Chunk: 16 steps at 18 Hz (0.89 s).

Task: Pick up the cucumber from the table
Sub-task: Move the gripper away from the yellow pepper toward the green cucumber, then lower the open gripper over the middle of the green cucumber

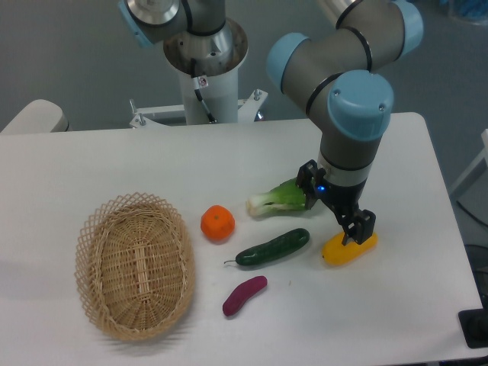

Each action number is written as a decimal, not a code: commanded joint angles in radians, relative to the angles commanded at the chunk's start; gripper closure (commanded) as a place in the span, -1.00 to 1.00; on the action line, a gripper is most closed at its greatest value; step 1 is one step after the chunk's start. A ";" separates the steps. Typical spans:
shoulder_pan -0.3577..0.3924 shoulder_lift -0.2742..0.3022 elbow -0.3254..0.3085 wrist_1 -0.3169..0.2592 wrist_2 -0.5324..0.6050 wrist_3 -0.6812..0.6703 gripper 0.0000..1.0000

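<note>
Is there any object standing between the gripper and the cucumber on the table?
Nothing visible does. The gripper hangs over the yellow vegetable, and the cucumber lies just beside it with bare table between them. The leafy vegetable lies behind that path.

This looks like a robotics lab rather than a kitchen or home. A grey robot arm with light-blue joint caps is bolted on a white pedestal at the far edge of a plain white table, with a bare grey floor behind. The vegetables and the wicker basket sit spread out like test props on the bare top.
</note>
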 joint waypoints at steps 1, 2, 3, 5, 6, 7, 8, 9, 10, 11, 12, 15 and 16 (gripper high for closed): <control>-0.003 -0.008 0.000 0.002 0.002 -0.002 -1.00; -0.005 -0.017 0.000 0.009 0.003 -0.002 -1.00; -0.006 -0.021 -0.005 0.020 0.005 -0.002 -1.00; -0.024 -0.043 -0.021 0.060 0.008 -0.005 -1.00; -0.032 -0.051 -0.035 0.087 0.011 -0.017 -1.00; -0.035 -0.058 -0.049 0.113 0.018 -0.040 -1.00; -0.037 -0.066 -0.058 0.135 0.028 -0.061 -1.00; -0.043 -0.078 -0.069 0.147 0.038 -0.072 -1.00; -0.052 -0.084 -0.084 0.155 0.054 -0.078 -1.00; -0.058 -0.095 -0.100 0.170 0.067 -0.090 -1.00; -0.060 -0.106 -0.123 0.190 0.077 -0.110 -1.00; -0.075 -0.117 -0.173 0.264 0.103 -0.137 -1.00; -0.075 -0.123 -0.196 0.279 0.103 -0.137 -1.00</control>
